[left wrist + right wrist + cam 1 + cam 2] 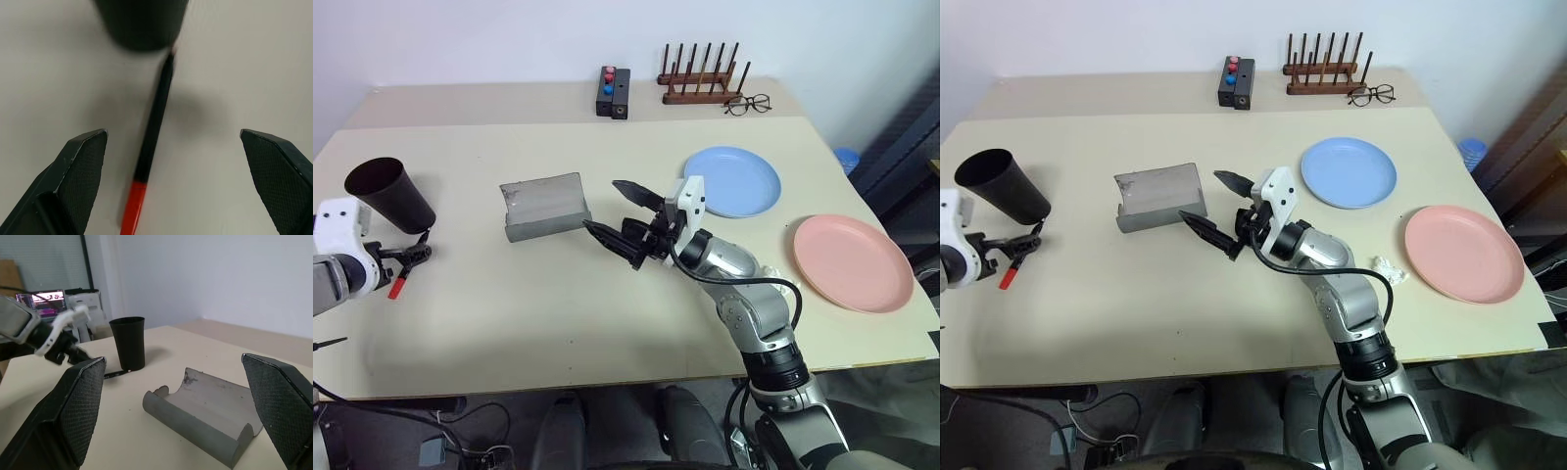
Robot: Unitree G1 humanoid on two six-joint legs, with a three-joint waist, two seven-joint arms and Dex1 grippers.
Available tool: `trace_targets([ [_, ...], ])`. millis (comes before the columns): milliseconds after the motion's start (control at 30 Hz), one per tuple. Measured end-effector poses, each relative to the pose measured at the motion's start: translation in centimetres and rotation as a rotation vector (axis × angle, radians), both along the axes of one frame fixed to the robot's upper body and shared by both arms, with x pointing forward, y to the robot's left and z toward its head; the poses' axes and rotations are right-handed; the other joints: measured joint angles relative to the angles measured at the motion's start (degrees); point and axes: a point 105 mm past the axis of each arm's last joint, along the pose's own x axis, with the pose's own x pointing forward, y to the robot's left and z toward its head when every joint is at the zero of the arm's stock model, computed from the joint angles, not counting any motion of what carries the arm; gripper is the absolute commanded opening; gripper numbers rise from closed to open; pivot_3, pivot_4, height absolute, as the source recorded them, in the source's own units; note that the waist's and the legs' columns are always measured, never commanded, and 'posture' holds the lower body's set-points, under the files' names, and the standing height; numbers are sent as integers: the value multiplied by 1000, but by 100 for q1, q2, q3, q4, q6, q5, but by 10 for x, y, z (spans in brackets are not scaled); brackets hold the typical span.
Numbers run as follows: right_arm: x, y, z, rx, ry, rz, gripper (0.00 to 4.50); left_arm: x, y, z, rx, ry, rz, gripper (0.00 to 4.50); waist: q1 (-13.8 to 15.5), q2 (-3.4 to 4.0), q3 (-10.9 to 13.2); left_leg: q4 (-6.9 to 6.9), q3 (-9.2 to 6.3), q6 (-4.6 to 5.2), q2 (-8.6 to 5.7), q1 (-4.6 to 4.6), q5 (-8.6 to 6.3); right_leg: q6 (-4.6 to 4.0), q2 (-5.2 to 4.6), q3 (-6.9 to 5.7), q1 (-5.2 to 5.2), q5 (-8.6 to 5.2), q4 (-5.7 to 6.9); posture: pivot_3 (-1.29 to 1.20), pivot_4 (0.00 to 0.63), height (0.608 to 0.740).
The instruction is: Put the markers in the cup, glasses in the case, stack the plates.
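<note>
The black marker with a red cap (pixel 149 147) lies flat on the surface against the cup's (pixel 391 194) base, your left end effector (pixel 176 161) spread wide over it, so next lower and pinch it.

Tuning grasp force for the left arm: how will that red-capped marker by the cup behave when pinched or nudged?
The marker is a slim round barrel lying flat on the table, so a nudge would likely roll it. It looks rigid and light. It seems to touch the cup, a tall tumbler that may tip if bumped. The left gripper is open, straddling it.
</note>
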Motion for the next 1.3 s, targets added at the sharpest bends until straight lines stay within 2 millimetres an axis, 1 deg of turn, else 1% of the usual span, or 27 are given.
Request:
trace_targets([
  [133, -2, -1, -8, -3, 23, -6, 4500, 6, 4, -10, -51, 57, 21, 4463, 7, 0, 0, 0, 0, 0, 0, -1, 0, 0, 0, 0, 0, 0, 0, 0, 150, 740],
  [200, -3, -2, -11, -6, 33, -10, 4500, 11, 3, -9, -58, 56, 14, 4463, 17, -1, 0, 0, 0, -1, 0, -1, 0, 0, -1, 0, 0, 0, 0, 0, 150, 740],
  [300, -6, -2, -10, -22, 16, 4, 4500, 18, 0, -8, -59, 55, -7, 4463, 20, -1, 0, 0, 0, -1, 0, -1, 1, 1, 0, 0, 0, 0, 0, 0, 150, 740],
  [433, -14, -4, -17, -112, -3, 73, 4500, 23, 0, -9, -40, 60, -21, 4463, 28, -1, 0, 0, 1, -1, 0, -1, 1, 1, -1, 0, 1, 0, 0, 0, 150, 740],
  [533, -21, -10, -27, -210, -13, 151, 4500, 25, 0, -10, -29, 63, -28, 4463, 40, 0, 0, 1, 1, -1, 0, 0, 1, 1, -1, 0, 1, 0, 2, 0, 150, 740],
  [633, -27, -17, -33, -282, -22, 207, 4500, 26, 0, -11, -22, 60, -27, 3669, 74, 0, 0, 1, 1, -1, 0, 1, 1, 0, 0, 0, 2, -1, 3, 0, 150, 740],
  [767, -31, -17, -34, -307, -47, 239, 4500, 26, 0, -12, -24, 54, -19, 1850, 93, 0, 0, 1, 1, -1, 0, 1, 1, 2, -1, 0, 3, 0, 1, 0, 150, 740],
  [800, -31, -17, -34, -309, -48, 246, 4500, 25, 0, -12, -25, 52, -17, 1273, 103, 0, 0, 3, 1, -1, -1, 1, 1, 3, -2, 0, 5, -1, 1, 0, 150, 740],
  [867, -32, -16, -34, -312, -50, 253, 4500, 23, 1, -13, -31, 43, -10, 293, 106, 0, 0, 4, 2, -1, -1, 1, 1, 4, -3, 0, 6, -1, 0, 0, 150, 740],
  [900, -32, -16, -35, -314, -50, 254, 4500, 23, 1, -13, -30, 31, -12, 28, 104, 0, 0, 4, 2, -1, -2, 1, 1, 3, -5, 0, 7, -1, 1, 0, 150, 740],
  [1033, -33, -15, -35, -319, -52, 257, 4500, 18, -8, -12, -51, -15, -50, 28, 95, -1, 0, 4, 2, -2, -1, 0, 1, 3, -5, 0, 6, -1, 0, 0, 150, 740],
  [1133, -33, -15, -36, -321, -52, 258, 4500, 13, -36, -5, -103, -104, -183, 28, 98, -2, 0, 3, 2, -2, -1, -1, 1, 2, -6, -1, 5, -2, -1, 0, 150, 740],
  [1200, -33, -16, -36, -321, -51, 258, 4500, 10, -52, 3, -130, -145, -247, 28, 101, -3, 0, 5, 2, -2, -1, -1, 1, 0, -6, -1, 5, -3, 0, 0, 150, 740],
  [1300, -33, -15, -36, -321, -52, 261, 4500, 8, -60, 14, -115, -180, -277, 28, 93, -3, 0, 8, 3, -2, -1, 0, 1, -12, -6, 0, 6, -9, 0, 0, 150, 740],
])
